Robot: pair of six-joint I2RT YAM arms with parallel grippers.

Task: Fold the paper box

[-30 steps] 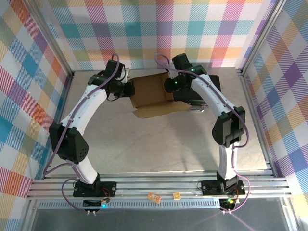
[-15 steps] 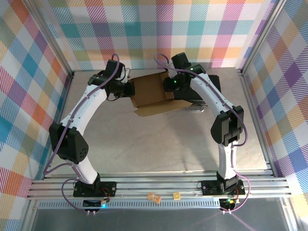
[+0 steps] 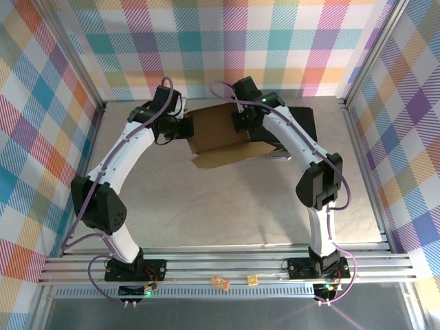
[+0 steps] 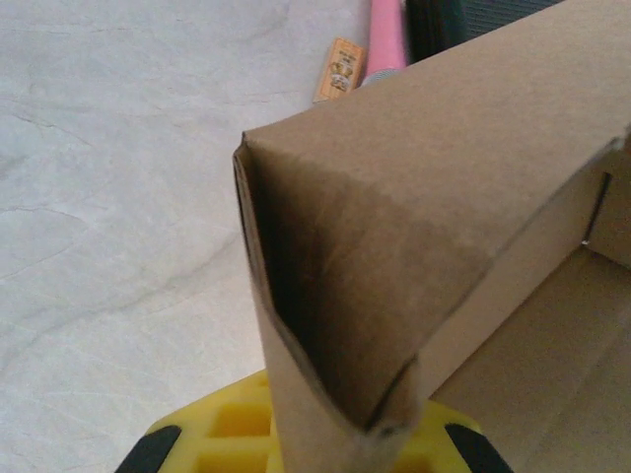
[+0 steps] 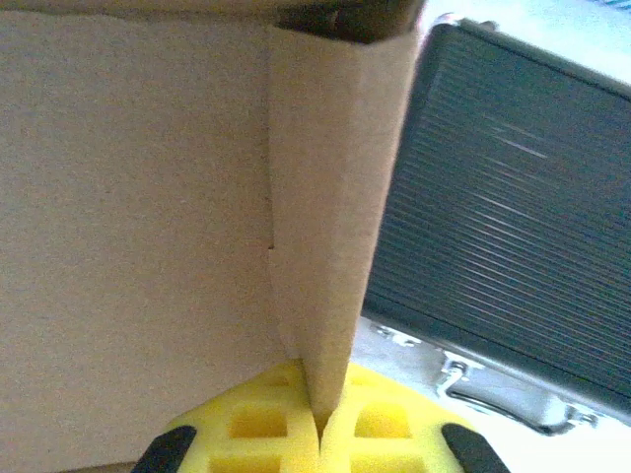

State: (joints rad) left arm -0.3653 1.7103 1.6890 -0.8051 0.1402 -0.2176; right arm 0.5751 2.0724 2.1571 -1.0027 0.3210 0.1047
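Observation:
The paper box [image 3: 216, 134] is brown corrugated cardboard, partly folded, at the back middle of the table. My left gripper [image 3: 187, 128] is shut on the box's left wall; in the left wrist view the doubled cardboard wall [image 4: 345, 325] runs down between the yellow pads [image 4: 222, 434]. My right gripper [image 3: 240, 124] is shut on the box's right wall; in the right wrist view that folded wall [image 5: 330, 256] is pinched between the yellow pads [image 5: 261, 424]. A loose flap [image 3: 220, 159] lies flat at the box's near side.
A black ribbed case [image 3: 295, 124] with metal latches [image 5: 463, 379] lies just right of the box, close to the right gripper. A pink object [image 4: 386, 39] and a small tan label [image 4: 340, 69] lie on the table beyond the box. Two small pieces [image 3: 220, 282] rest on the front rail.
The right gripper has turned a little and closed on the box's right wall. The left gripper has kept its hold and place.

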